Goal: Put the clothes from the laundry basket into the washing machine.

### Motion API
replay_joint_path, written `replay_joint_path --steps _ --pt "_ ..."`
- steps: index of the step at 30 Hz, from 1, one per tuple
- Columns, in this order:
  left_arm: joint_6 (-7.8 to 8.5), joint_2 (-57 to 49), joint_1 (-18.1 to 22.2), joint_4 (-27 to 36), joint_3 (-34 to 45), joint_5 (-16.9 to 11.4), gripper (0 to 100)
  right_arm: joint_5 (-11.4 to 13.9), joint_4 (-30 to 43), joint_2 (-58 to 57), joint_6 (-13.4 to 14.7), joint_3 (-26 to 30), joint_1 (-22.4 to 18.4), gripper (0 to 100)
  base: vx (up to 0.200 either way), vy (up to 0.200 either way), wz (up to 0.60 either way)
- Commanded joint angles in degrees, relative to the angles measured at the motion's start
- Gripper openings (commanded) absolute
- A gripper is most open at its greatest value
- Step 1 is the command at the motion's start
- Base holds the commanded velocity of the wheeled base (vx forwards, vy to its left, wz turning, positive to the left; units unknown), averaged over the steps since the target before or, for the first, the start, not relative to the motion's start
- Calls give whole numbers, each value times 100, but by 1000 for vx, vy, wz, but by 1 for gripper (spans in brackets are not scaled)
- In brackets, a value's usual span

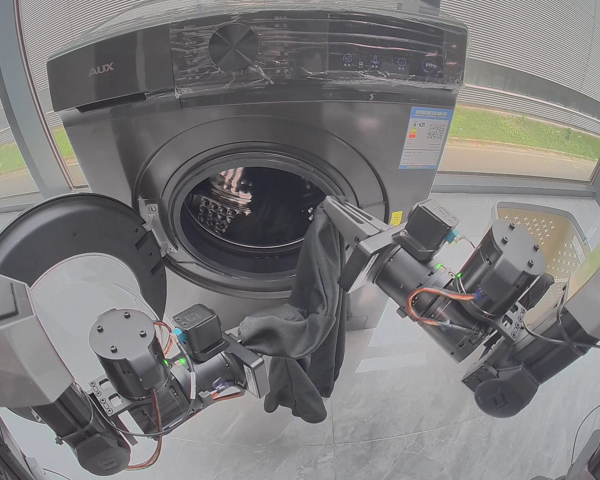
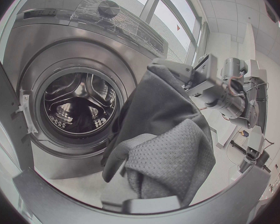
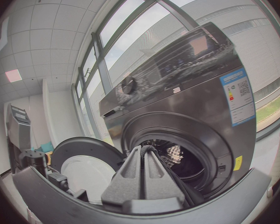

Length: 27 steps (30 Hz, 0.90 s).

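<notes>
I see the washing machine [image 1: 113, 141] standing on the floor [image 1: 413, 408] in front of me. Its round door [image 1: 73, 248] is swung open to my left, and part of the door is cut off behind my left arm. The drum [image 1: 247, 215] is open. It is dark and shiny inside, and I cannot tell if any clothes lie in it.

A dark cloth [image 1: 317, 288] hangs in the air in front of the machine, held by both of my hands. It is just outside the right rim of the drum hole, not inside.

My right hand [image 1: 330, 206] is up high by that rim. Its two fingers are pressed together on the top end of the cloth. In the right wrist view I see a thin bit of cloth pinched between them.

My left hand [image 1: 247, 341] is lower down. It is closed on a bunched part of the cloth. The cloth covers its fingertips, so I cannot see them well. The rest of the cloth droops down between the two hands, and its bottom end hangs free above the floor.

The laundry basket [image 1: 547, 235] stands to the right of the machine. It is pale with small holes. My right arm hides most of it, so I cannot see what is in it.
</notes>
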Motion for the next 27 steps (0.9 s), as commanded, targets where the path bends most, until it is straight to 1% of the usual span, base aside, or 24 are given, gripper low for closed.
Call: replay_joint_path --steps 1,6,12,17,19,22,24,27 --pt "-15 152 -55 -32 -35 -33 0 -15 19 -116 1 66 357 0 0 0 0" --pt "-23 442 -3 -32 -140 -182 0 -6 1 -124 1 92 427 0 0 0 0" --pt "-15 688 24 -32 -263 -200 0 2 10 -168 1 127 444 0 0 0 0" --pt "-23 592 -47 -41 -307 -209 0 46 19 -124 1 118 365 0 0 0 0" --pt "-23 293 -73 -32 -290 -217 0 82 19 -36 45 118 277 0 0 0 0" --pt "-23 -6 -179 -32 -211 -297 0 205 -69 262 186 145 93 0 0 0 0" --pt "-23 -208 -179 -32 -96 -305 0 240 -69 324 221 198 84 0 0 0 0" --pt "-32 -586 -179 -32 71 -323 0 231 -69 306 353 338 163 0 0 0 0"
